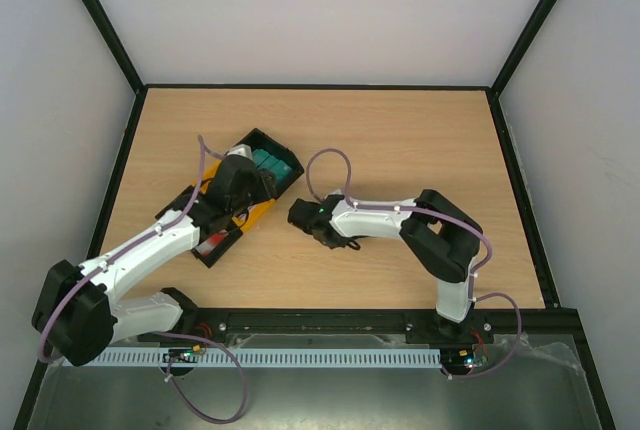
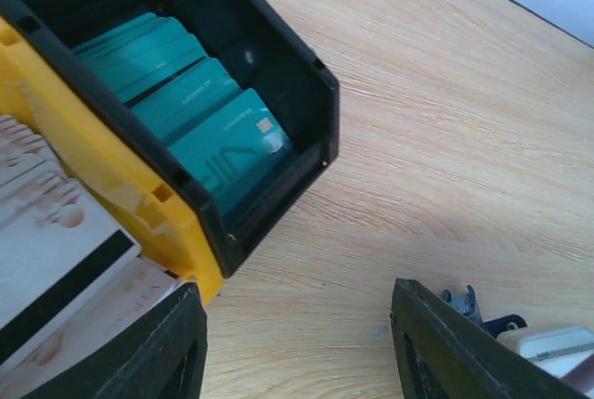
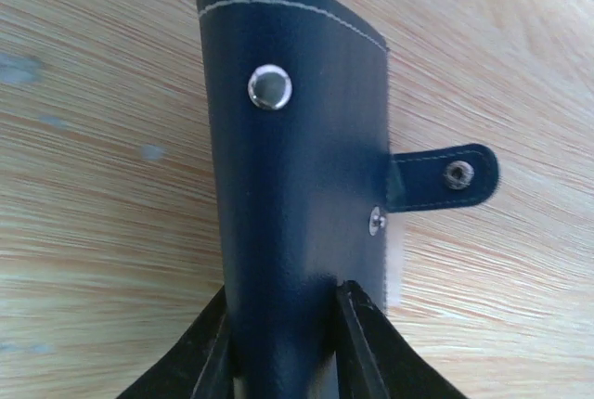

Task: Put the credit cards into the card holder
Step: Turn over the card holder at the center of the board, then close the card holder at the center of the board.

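Note:
Several teal credit cards (image 2: 200, 111) stand in the black end compartment of the black-and-yellow tray (image 2: 102, 153); they also show in the top view (image 1: 270, 163). Whitish cards with red marks (image 2: 56, 232) lie in the neighbouring compartment. My left gripper (image 2: 302, 353) is open and empty, above the tray. My right gripper (image 3: 283, 315) is partly open around the dark navy card holder (image 3: 297, 158), its snap tab (image 3: 445, 176) unfastened and sticking out right. A white sliver (image 3: 393, 269) shows at the holder's edge.
The tray (image 1: 240, 200) lies diagonally at the table's left centre. The right gripper with the holder (image 1: 305, 218) is just right of it, near the left gripper. Black frame rails edge the wooden table (image 1: 420, 140).

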Robot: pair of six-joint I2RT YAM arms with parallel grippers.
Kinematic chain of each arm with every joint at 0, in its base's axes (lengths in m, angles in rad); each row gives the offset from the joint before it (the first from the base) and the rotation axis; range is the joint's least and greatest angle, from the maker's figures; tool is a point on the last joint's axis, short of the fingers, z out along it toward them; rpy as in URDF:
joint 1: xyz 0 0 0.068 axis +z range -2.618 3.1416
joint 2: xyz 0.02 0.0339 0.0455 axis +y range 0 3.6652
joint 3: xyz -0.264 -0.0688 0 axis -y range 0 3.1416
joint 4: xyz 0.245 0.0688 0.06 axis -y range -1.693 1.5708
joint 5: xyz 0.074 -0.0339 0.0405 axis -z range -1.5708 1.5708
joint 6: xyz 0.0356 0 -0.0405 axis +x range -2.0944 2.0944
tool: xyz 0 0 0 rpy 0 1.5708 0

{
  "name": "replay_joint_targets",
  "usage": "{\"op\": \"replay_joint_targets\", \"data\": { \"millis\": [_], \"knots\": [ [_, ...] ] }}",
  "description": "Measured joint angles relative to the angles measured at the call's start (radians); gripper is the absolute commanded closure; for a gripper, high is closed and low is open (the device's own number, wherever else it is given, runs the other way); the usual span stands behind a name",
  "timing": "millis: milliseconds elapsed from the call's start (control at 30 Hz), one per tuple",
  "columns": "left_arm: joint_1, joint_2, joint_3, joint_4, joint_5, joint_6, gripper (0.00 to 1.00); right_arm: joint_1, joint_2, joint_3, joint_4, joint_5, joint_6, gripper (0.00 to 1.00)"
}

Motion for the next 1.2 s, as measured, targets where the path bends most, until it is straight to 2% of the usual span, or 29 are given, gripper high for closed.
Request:
{"op": "replay_joint_targets", "data": {
  "millis": [67, 167, 333, 600, 833, 967, 1200],
  "knots": [
    [0.01, -0.01, -0.005, -0.013, -0.008, 0.004, 0.44, 0.0, -0.002, 0.006, 0.038, -0.044, -0.011, 0.71],
    [0.015, -0.02, -0.008, -0.026, -0.009, 0.007, 0.42, -0.003, -0.004, 0.024, 0.101, -0.124, -0.016, 0.56],
    [0.016, -0.021, -0.008, -0.029, 0.017, 0.014, 0.4, -0.001, -0.003, 0.052, 0.233, -0.299, -0.01, 0.45],
    [0.016, -0.011, -0.022, 0.001, 0.13, 0.018, 0.36, -0.027, -0.097, 0.028, 0.362, -0.418, 0.005, 0.44],
    [-0.055, 0.124, -0.041, 0.104, 0.244, -0.005, 0.32, -0.152, -0.295, -0.076, 0.381, -0.355, 0.01, 0.42],
    [-0.125, 0.249, -0.041, 0.174, 0.29, -0.038, 0.32, -0.196, -0.286, -0.097, 0.37, -0.322, 0.006, 0.42],
    [-0.214, 0.447, -0.011, 0.212, 0.302, -0.073, 0.33, -0.196, -0.225, -0.098, 0.369, -0.351, -0.001, 0.44]
  ]
}}
